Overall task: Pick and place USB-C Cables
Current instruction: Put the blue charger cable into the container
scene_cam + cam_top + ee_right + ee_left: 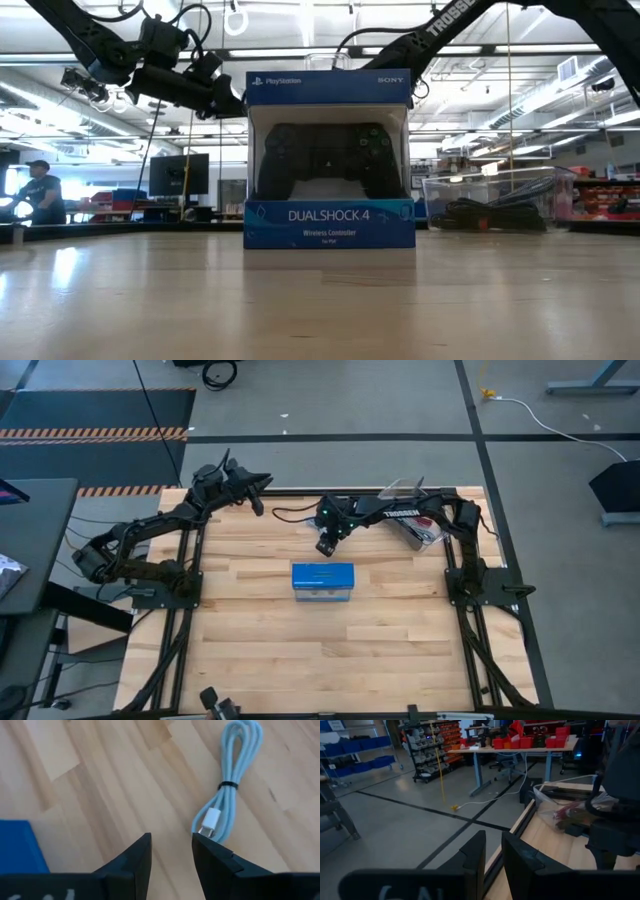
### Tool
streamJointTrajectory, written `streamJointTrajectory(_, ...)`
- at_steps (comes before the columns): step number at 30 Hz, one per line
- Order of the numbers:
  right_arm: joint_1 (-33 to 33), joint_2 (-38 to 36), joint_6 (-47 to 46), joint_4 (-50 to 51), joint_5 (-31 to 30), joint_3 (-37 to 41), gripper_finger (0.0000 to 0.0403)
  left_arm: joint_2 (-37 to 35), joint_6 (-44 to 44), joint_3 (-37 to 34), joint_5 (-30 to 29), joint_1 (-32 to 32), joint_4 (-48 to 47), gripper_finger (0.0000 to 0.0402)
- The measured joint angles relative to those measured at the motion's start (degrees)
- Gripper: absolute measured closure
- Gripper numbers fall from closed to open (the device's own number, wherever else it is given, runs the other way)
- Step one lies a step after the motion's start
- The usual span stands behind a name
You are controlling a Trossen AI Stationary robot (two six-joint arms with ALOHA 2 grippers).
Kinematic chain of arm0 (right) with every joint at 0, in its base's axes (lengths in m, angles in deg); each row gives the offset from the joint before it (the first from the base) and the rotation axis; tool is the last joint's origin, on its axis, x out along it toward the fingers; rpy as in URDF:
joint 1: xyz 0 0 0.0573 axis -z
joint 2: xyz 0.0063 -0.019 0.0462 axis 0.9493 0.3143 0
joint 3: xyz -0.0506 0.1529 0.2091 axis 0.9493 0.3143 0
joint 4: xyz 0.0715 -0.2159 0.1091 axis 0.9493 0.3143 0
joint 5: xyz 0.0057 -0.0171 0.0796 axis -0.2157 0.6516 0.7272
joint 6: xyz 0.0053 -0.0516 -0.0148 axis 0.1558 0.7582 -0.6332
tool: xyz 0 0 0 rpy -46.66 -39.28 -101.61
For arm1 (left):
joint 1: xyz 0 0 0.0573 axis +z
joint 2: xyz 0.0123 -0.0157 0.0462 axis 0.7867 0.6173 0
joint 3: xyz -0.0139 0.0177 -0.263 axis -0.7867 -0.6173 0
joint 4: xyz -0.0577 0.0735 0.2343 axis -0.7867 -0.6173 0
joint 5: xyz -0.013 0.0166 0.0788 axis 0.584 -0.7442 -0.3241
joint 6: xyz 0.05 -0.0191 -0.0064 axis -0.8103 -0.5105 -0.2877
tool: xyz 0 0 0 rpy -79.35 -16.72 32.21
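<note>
Right wrist view: a pale blue-white USB-C cable [223, 800] lies coiled in a long narrow loop on the surface [100, 785], cinched near its middle by a thin dark tie, its white plug tucked at the lower end. The surface is pale butcher-block wood — glued strips with visible grain. The right gripper [172, 851] hangs just above it, fingers parted by a narrow gap and holding nothing; the cable's plug end lies just beside one fingertip, though contact cannot be told. A corner of the blue box [19, 847] shows at the edge.

From above, that box [323, 581] stands near the middle of the surface, the right gripper [327, 546] just behind it. A clear plastic bin [415, 525] at the far right edge holds dark and red cable bundles [566, 813], seen through its glossy wall.

The left gripper [256, 503] waits raised over the far left edge, its fingers [470, 862] parted a little, empty — beyond them, grey concrete floor, tape lines, shelving and a table with red bins.
</note>
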State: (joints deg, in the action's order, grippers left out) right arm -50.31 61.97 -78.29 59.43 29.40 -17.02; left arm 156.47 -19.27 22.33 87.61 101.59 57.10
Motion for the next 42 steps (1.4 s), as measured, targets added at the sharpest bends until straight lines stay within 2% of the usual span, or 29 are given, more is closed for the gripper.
streamJointTrajectory(8, -0.7, 2.1, -1.9, -0.4, 0.6, 0.1, 0.0275, 0.0, 0.5, 0.0, 0.0, 0.0, -0.1, 0.0333)
streamJointTrajectory(13, -0.4, 2.0, -1.9, -2.0, -1.5, 0.0, 0.0277, 0.0, 0.5, 0.1, 0.0, 0.0, -1.6, 0.0333)
streamJointTrajectory(20, 0.2, 2.0, -1.2, -2.6, 4.7, 0.0, 0.0259, 0.0, 0.4, 0.1, 0.0, 0.0, -5.0, 0.0333)
streamJointTrajectory(25, 0.7, 2.0, -1.0, -2.4, 0.9, 0.0, 0.025, 0.0, -1.0, 0.1, 0.0, 0.0, -7.5, 0.0333)
streamJointTrajectory(28, 1.2, 2.0, 1.3, -2.4, 1.7, 0.0, 0.0245, 0.0, -1.1, 0.1, 0.0, 0.0, -8.8, 0.0333)
streamJointTrajectory(34, 1.4, 2.7, 1.9, -1.9, 2.6, -0.1, 0.0203, 0.0, -4.0, 0.1, 0.0, 0.2, -13.1, 0.0333)
streamJointTrajectory(39, 1.4, 2.7, 1.1, -2.2, -2.0, -0.1, 0.0156, -0.1, -4.0, 0.1, 0.0, 1.3, -13.6, 0.0333)
streamJointTrajectory(42, 1.6, 2.7, 0.7, -2.9, -1.6, -0.1, 0.0137, -0.1, -4.0, 0.1, 0.0, 1.6, -14.2, 0.0333)
